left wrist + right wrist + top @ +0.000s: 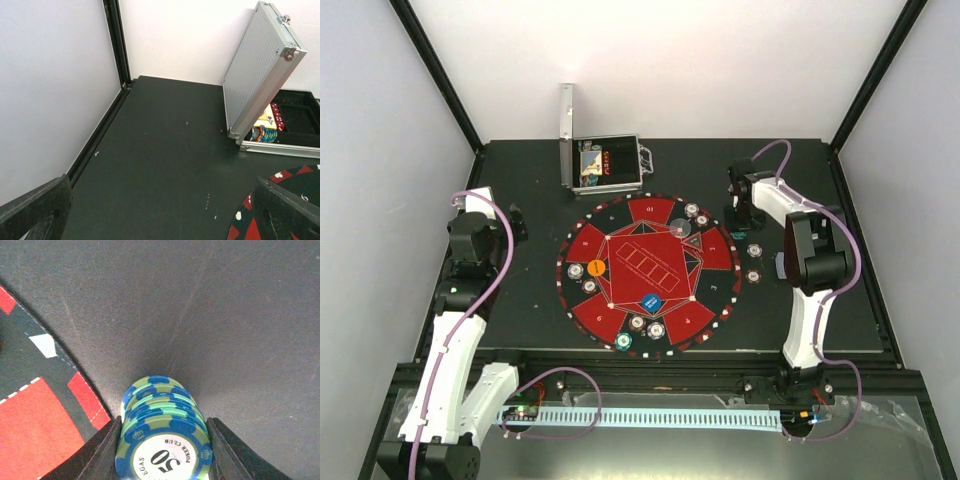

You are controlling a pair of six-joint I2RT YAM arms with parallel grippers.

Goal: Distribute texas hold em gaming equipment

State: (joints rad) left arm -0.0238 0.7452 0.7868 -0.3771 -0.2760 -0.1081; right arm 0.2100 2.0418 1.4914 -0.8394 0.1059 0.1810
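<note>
Two fingers of the right gripper [163, 462] clamp a short stack of green-and-blue poker chips [162, 435], top one marked 50, over bare table [240, 315] just off the red-and-black mat [30, 390]. Left gripper [160, 220] gapes wide, holding nothing, near the silver case [260, 75]. Risk: the stack shears or topples on release, since only side pressure holds it; chips could roll onto the mat.

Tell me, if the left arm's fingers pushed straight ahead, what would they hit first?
Probably the bare black table, then the white back wall; the silver case sits off right. Depth is unclear.
</note>
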